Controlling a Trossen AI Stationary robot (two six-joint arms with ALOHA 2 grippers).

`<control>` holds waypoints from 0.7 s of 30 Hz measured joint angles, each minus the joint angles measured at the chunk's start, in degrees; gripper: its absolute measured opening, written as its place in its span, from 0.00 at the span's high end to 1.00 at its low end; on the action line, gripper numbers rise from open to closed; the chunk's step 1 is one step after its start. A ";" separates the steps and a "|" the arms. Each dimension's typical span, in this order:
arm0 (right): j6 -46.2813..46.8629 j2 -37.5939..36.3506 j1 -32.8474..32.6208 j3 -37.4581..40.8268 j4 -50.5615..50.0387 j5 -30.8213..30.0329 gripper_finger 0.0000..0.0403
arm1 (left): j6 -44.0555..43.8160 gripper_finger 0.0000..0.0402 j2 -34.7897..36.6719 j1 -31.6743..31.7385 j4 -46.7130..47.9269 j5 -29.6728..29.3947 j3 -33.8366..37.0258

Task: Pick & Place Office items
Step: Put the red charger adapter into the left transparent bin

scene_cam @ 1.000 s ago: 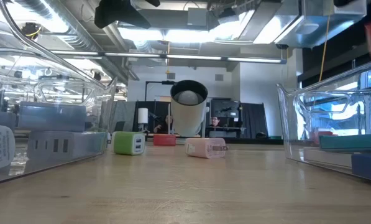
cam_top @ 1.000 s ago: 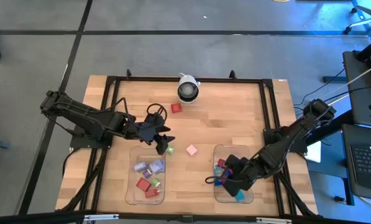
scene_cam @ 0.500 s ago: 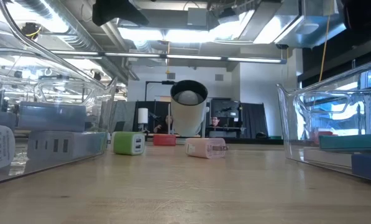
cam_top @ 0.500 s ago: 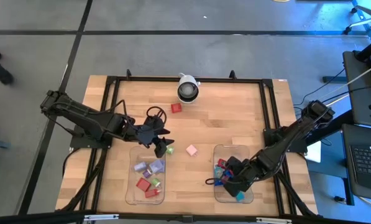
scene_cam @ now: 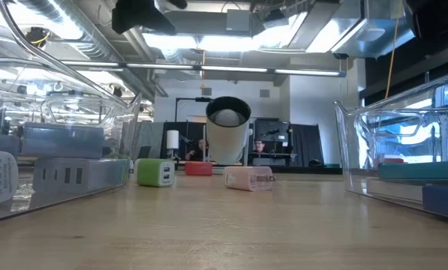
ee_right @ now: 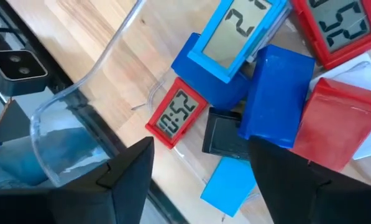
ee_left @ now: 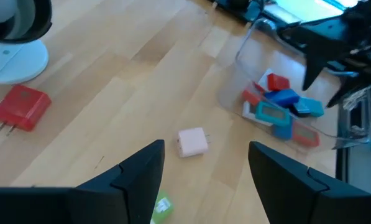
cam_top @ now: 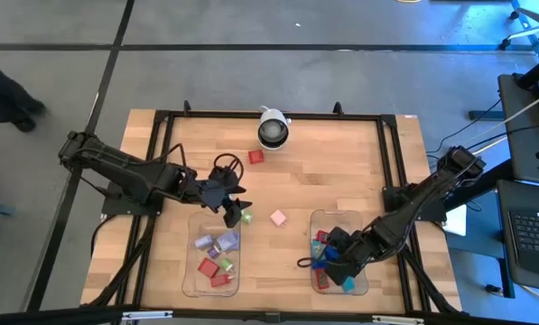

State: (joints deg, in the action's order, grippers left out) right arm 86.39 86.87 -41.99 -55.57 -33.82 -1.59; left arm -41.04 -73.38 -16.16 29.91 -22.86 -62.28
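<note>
At the counter's (cam_top: 341, 162) near edge stood 2 clear trays, and most of the office items already lay in them, so the sorting looked well past its midpoint. The left tray (cam_top: 190, 282) held lilac, red and green pieces (cam_top: 217, 255). The right tray (cam_top: 363, 287) held a heap of red and blue items (ee_right: 278, 81), several being small digital clocks, plus a black one (ee_right: 225, 138). The right pincer (cam_top: 334, 267) hung low over that heap with its 2 fingers (ee_right: 129, 171) spread wide and nothing between them, so it looked released, either just after a drop or before rearranging. A little farther in, the left pincer (cam_top: 235, 209) hovered right above a green block (cam_top: 246, 217) lying on bare wood just beyond the left tray; its fingers (ee_left: 138, 174) were also parted and empty, which suggested it was free for the next pick. Beside it, toward the middle, lay a pink block (cam_top: 278, 218), well apart from both trays. Farther still lay a red plug-like block (cam_top: 255, 157), close to the round white-and-black camera dome (cam_top: 272, 132) near the far edge. By this reading 3 items remained loose on the counter: green, pink and red.
</note>
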 joint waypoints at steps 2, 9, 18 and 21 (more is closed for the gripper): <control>-0.02 -0.37 0.27 0.00 0.04 0.66 0.34 | -0.07 0.42 0.00 1.00 1.45 1.08 0.00; -1.10 -1.65 0.73 0.00 0.00 1.06 0.33 | 3.07 0.34 -1.47 6.75 4.63 -0.70 -0.02; -1.98 -6.04 1.78 0.00 -0.55 1.12 0.33 | 16.27 0.28 -11.84 13.68 3.12 -3.88 -0.04; -2.85 -7.98 1.78 0.00 -0.87 0.95 0.33 | 17.27 0.28 -15.04 16.73 0.26 -4.20 -0.02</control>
State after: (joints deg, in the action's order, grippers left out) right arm 83.54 78.90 -40.21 -55.57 -34.69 -0.64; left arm -23.77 -88.43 0.57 30.17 -27.07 -62.30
